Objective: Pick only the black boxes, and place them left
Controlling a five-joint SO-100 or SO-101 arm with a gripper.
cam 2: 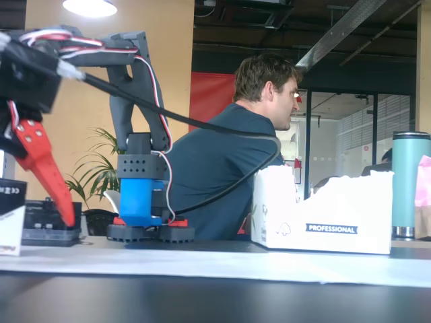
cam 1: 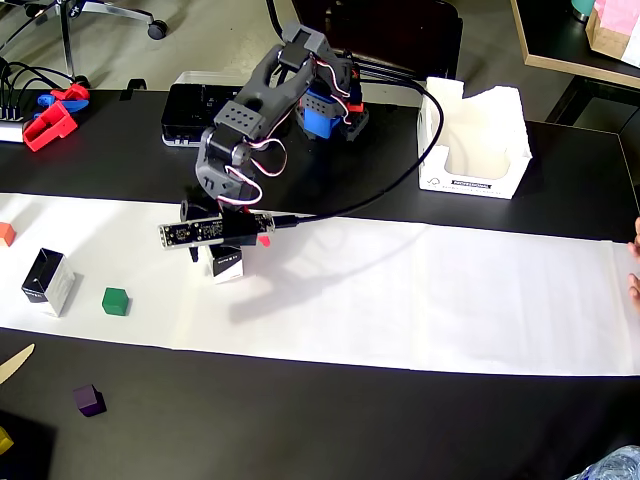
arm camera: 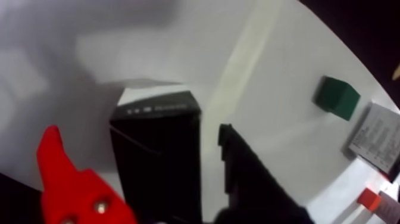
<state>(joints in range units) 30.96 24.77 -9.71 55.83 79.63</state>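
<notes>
A black box [cam 1: 227, 264] with white sides stands on the white paper strip [cam 1: 420, 290], right under my gripper [cam 1: 213, 256]. In the wrist view this black box [arm camera: 158, 161] sits between my red finger [arm camera: 62, 179] and my black finger [arm camera: 250, 179], with a gap on each side, so the gripper [arm camera: 138, 134] is open around it. A second black box [cam 1: 48, 282] stands at the strip's left end and shows in the wrist view [arm camera: 375, 140]. In the fixed view the red finger [cam 2: 42, 165] hangs beside the first black box [cam 2: 11, 208] at the left edge.
A green cube [cam 1: 115, 300] lies between the two boxes. An orange cube [cam 1: 5, 233] and a purple cube [cam 1: 88, 400] lie further left. A large flat black case [cam 1: 200, 110] sits left of the arm's base, and a white carton tray [cam 1: 470, 140] is at the back right.
</notes>
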